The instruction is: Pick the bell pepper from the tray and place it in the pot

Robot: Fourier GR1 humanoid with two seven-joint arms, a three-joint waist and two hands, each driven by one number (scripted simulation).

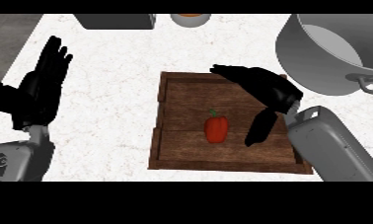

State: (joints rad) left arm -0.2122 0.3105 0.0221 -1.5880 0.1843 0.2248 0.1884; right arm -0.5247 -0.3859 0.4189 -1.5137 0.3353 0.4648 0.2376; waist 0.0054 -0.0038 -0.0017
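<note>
bell pepper (216,129) on tray (182,159) – right hand (266,90) spread just beside; pot (320,60) at right.

White speckled counter (109,99), dark grey floor strip (16,33) at far left, even light

Red bell pepper (216,129) (green stem up) lies on wooden tray (182,119); grey pot (320,60) stands beyond.

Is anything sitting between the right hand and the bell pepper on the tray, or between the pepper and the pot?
Nothing visible. The right hand hovers open over the tray, its thumb just right of the bell pepper, bare wood between them. The pot stands beyond the tray's upper right corner, with only the hand itself along that line.
</note>
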